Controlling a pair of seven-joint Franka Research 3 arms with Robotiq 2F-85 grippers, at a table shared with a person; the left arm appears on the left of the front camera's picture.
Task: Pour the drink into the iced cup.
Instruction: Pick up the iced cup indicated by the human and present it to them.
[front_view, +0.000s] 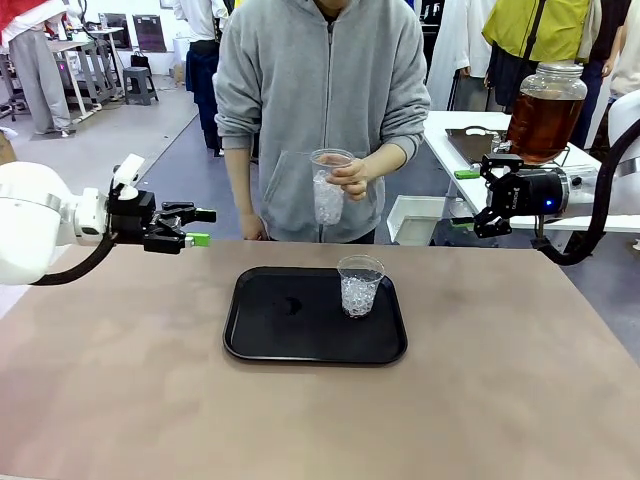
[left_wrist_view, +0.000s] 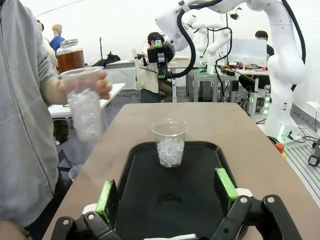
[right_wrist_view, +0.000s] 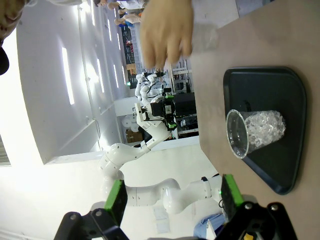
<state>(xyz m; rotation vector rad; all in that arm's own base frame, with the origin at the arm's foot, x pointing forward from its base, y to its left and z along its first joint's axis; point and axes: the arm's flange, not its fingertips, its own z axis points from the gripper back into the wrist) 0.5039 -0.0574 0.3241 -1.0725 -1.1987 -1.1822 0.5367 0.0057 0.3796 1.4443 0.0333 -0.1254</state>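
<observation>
On the table a tray bears an iced cup; left gripper, right gripper: jaws spread.

A tray lies mid-desk, with 1 cup on its far right part. Behind the desk, a person's hand holds a 2nd cup. The left tool hangs over the far left edge. The right tool hangs beyond the far right, before the jar of drink.
</observation>
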